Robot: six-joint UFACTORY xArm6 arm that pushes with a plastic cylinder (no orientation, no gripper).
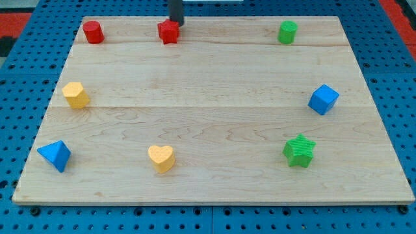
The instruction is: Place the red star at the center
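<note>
Yellow heart (161, 158) nearest the camera. Red star (168, 31) sits at the board's (208, 188) top edge, far above the heart. My tip (177, 23), no jaws, touches the star's upper right, seemingly placed to push it centreward.

Rod (176, 10) cut off by view's top edge; upper part out of sight. My tip (177, 24) meets top right of red star (168, 31); exact contact too small to tell. Counter (214, 97) whole. Blue pegboard (13, 97) beneath cut off by left, right, bottom edges. Red patches at top corners cut off, unidentifiable.
</note>
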